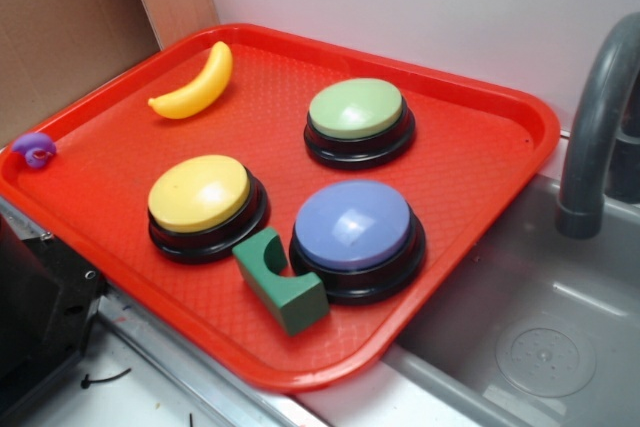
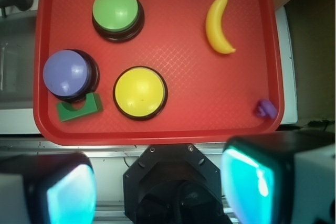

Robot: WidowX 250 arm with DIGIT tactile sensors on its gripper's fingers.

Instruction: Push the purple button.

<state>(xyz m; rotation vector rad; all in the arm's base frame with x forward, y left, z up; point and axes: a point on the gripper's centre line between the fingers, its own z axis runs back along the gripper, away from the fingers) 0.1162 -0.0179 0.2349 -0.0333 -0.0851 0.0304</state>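
In the wrist view the claw (image 2: 160,187) fills the bottom edge. Its two fingers (image 2: 252,182) are blurred and cut off by the picture border, they stand wide apart and nothing is between them. The claw hangs outside the red tray (image 2: 173,124), on its near side, and it does not appear in the exterior view at all.

Taking the tray as landmark, the green block (image 1: 283,282) with a round notch lies closest to the near rim, and it touches the black base of the purple button (image 1: 353,228). The purple button sits in the near corner on the sink side of the tray, nothing is on it or touching its top. The yellow button (image 1: 200,195) stands just beside it, more to the middle of the near half. A small purple curled toy (image 1: 35,149) rests right at the tray rim; its shape is hard to make out. Farther in are the green button (image 1: 357,111) and, near the far rim, the yellow banana (image 1: 196,85). Beside the tray a grey sink (image 1: 540,347) and a faucet (image 1: 595,137) are only partly in the picture.
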